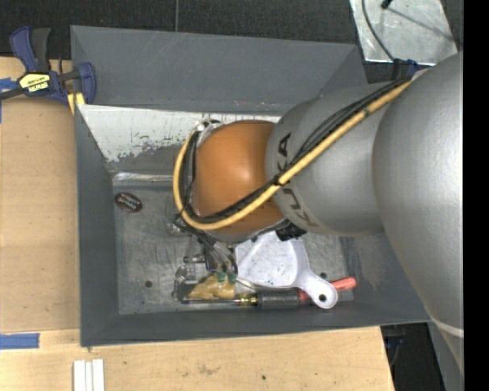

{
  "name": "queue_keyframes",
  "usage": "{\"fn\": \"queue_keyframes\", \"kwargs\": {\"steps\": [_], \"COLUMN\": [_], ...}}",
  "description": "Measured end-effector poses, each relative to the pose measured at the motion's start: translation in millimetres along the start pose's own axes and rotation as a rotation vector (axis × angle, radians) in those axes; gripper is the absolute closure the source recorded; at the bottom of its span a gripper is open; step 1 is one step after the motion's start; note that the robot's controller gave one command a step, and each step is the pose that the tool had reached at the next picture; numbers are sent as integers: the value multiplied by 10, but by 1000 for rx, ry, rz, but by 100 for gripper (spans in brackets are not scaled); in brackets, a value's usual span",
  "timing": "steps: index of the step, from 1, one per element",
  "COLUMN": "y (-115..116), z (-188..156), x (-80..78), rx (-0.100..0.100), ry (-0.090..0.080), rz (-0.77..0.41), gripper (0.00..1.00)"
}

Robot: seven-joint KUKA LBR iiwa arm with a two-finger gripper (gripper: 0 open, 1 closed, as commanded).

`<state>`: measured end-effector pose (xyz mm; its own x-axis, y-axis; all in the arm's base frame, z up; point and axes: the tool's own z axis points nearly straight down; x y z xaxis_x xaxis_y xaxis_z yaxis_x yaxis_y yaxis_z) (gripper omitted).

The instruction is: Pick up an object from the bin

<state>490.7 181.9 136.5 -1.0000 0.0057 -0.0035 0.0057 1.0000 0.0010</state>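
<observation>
Along the near wall of the grey metal bin [98,251] lies a short row of small things. At its left is a yellowish, brass-coloured piece with green specks [205,292]. Touching it on the right is a black pen-like cylinder [275,300], and just beyond that a white plastic scoop [270,265] whose holed handle points right, beside a small red-orange piece [345,284].

The gripper [202,269] is low in the bin, directly over the left end of this row and right at the yellowish piece. Whether it is closed on anything cannot be told, as its metal parts blend into the clutter.

Above it sit the rounded orange wrist cover [228,169] and a yellow cable [326,141], with the silver arm [391,161] entering from the right. Farther back and left, well apart, a dark oval disc [129,203] lies alone on the floor.
</observation>
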Motion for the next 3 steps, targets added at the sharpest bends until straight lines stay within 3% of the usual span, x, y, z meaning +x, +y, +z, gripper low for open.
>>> {"fn": "queue_keyframes", "kwargs": {"steps": [1, 2, 3], "y": [-336, -686, -490], "z": [350, 496, 597], "x": [-12, -90, 16], "rx": [-3, 1, -3], "ry": [0, 4, -14], "rz": [-210, -177, -505], "gripper": [0, 0, 100]}}
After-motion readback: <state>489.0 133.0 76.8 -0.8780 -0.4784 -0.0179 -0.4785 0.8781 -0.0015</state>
